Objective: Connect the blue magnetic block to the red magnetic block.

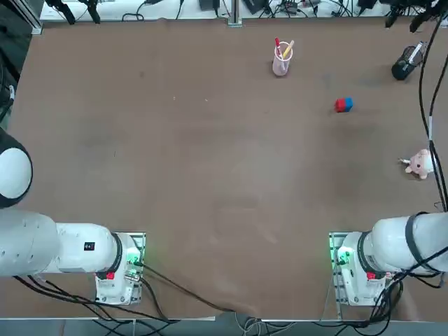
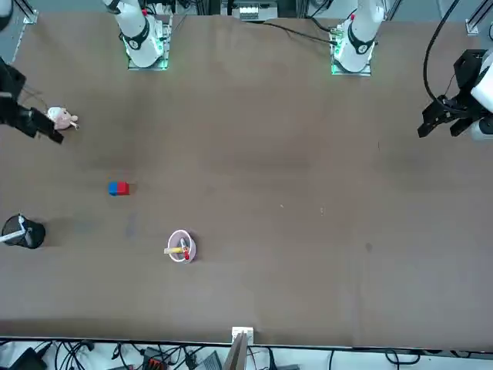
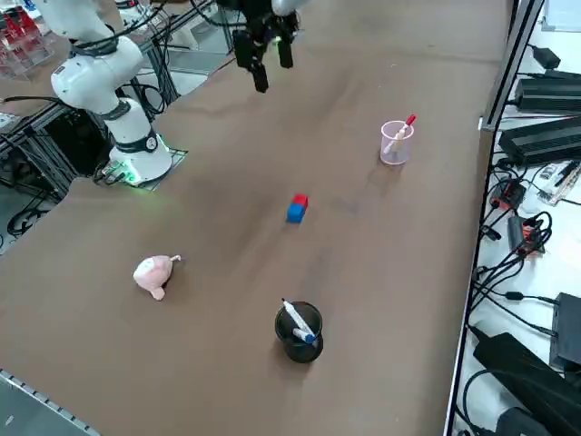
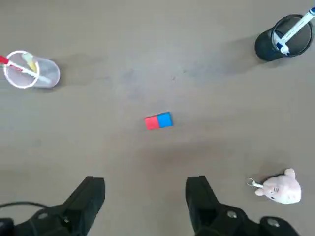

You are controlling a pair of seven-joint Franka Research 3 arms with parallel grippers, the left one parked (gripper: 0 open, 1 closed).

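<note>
My right gripper [image 4: 145, 196] high, jaws open, empty; blue magnetic block [image 4: 165, 119] touching red magnetic block [image 4: 152, 122], at 12 o'clock ahead of jaws

One blue magnetic block [image 4: 165, 119], one red magnetic block [image 4: 152, 122], touching. One pink plush toy [image 4: 281, 188]. Two cups: one clear [image 4: 30, 69] with two pens, one black [image 4: 278, 45] with two markers.

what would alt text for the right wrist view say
The blue magnetic block and red magnetic block lie joined side by side on the brown table, beyond the open, empty right gripper. Around them sit a clear cup with pens, a black pen holder and a pink plush toy.
</note>
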